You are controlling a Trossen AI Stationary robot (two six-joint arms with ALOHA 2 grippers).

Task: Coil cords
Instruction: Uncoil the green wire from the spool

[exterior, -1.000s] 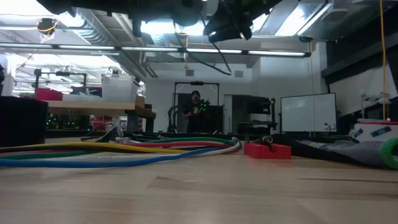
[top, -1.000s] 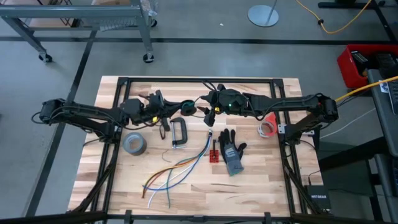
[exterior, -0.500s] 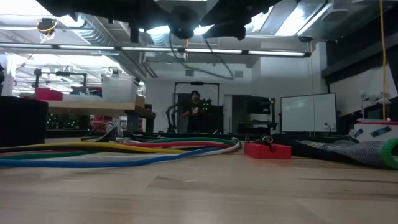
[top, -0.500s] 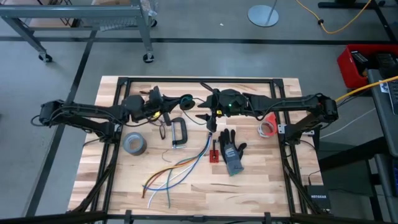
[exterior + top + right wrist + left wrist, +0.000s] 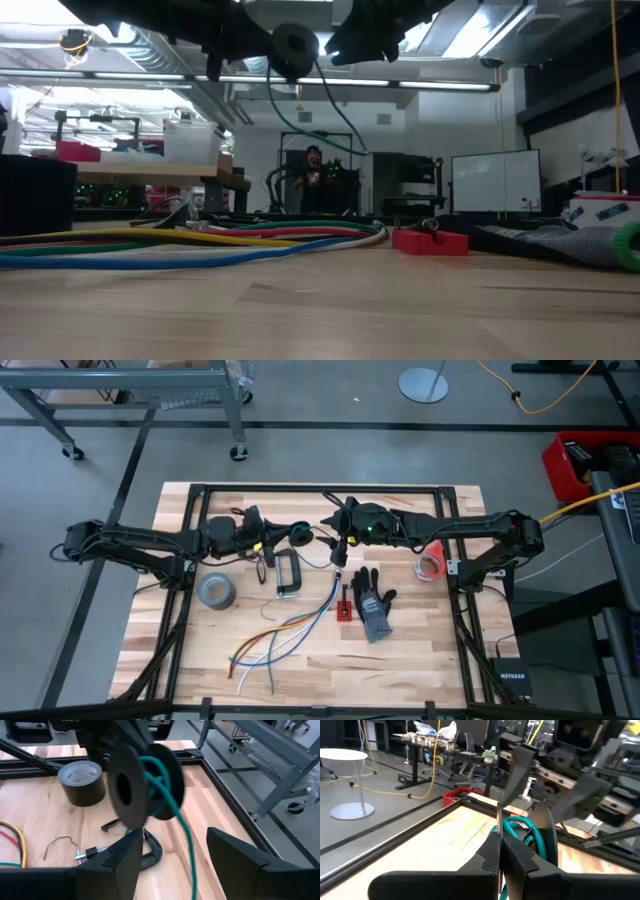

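A small black reel (image 5: 300, 535) wound with green cord hangs above the table's middle, toward the far side. It also shows in the right wrist view (image 5: 145, 780) and the low view (image 5: 293, 45). My left gripper (image 5: 272, 543) is shut on it. A loose length of green cord (image 5: 185, 840) runs down from the reel. My right gripper (image 5: 337, 543) is open just right of the reel, its fingers (image 5: 120, 865) standing on either side of the hanging cord. I cannot see them touch it. My left gripper pinches the thin rim of one reel flange (image 5: 498, 817) between its two fingers. The fingers come about level from the table's left. The reel is lifted clear of the table with its flanges upright, and green cord (image 5: 335, 115) hangs slack below it.
Under the arms lie a black C-clamp (image 5: 287, 572) and a grey tape roll (image 5: 215, 592). Loose orange, blue and white wires (image 5: 285, 630) lie toward the near edge. A dark glove (image 5: 372, 603), a small red block (image 5: 344, 608) and a red-and-white roll (image 5: 430, 563) lie to the right.
My left gripper has moved the reel a little down and toward the near edge, so in the low view it shows lower, with the green cord hanging from it. My right gripper has barely moved beside the reel.
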